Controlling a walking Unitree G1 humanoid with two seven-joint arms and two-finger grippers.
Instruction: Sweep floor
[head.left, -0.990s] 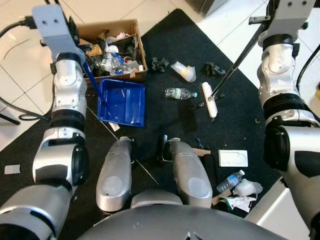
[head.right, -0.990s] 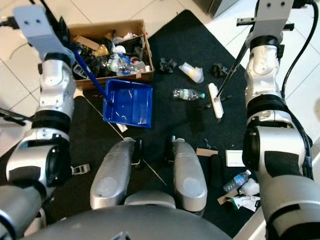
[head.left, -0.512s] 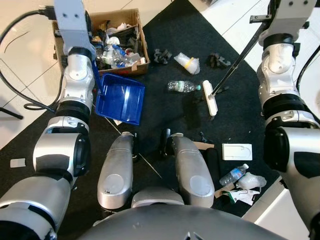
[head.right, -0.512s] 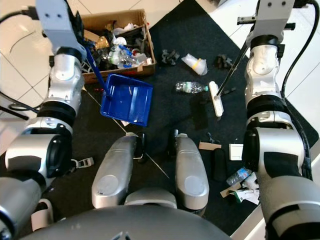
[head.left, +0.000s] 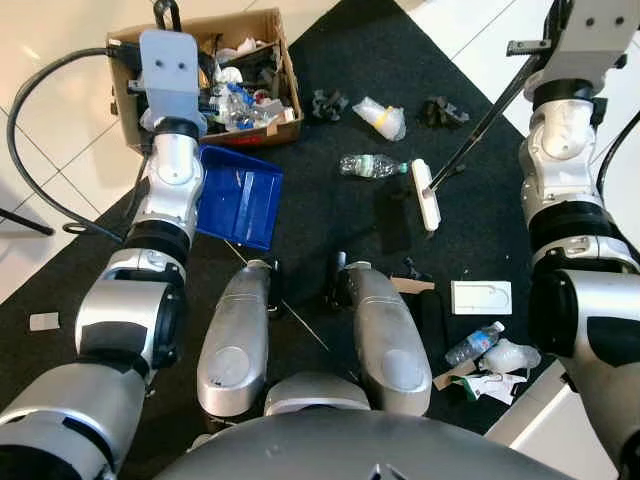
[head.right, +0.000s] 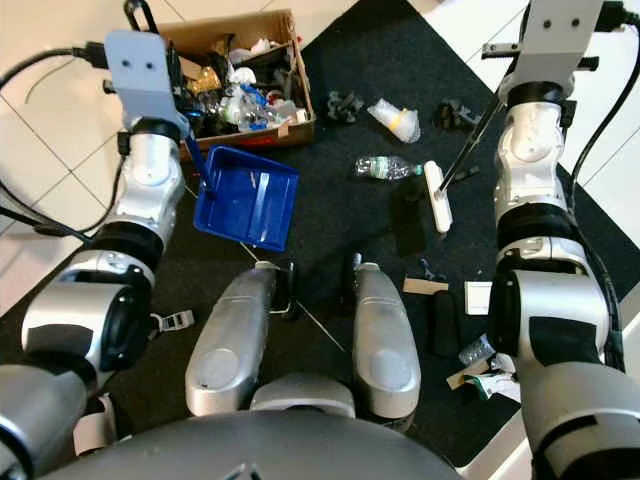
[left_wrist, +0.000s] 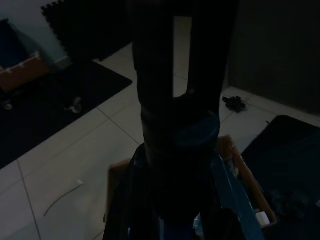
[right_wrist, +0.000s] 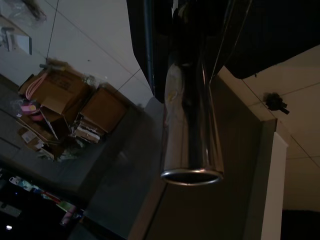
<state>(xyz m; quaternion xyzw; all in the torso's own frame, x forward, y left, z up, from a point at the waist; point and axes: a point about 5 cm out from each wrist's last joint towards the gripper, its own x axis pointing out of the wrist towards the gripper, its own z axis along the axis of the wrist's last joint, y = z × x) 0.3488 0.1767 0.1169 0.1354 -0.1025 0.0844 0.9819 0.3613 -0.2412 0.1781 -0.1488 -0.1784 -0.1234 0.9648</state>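
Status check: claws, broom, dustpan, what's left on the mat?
Left claw shut on blue plastic dustpan. Right claw grips long-handled broom. Clear plastic bottle beside broom head; more litter scattered on black mat.

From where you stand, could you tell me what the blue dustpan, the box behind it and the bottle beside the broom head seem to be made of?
The dustpan looks like moulded plastic: uniform glossy blue with pale glare streaks. The box looks like plain cardboard: matte brown walls with bent flaps. The bottle seems to be thin clear plastic, see-through against the dark mat, with what looks like a green cap. The broom head appears white, probably plastic.
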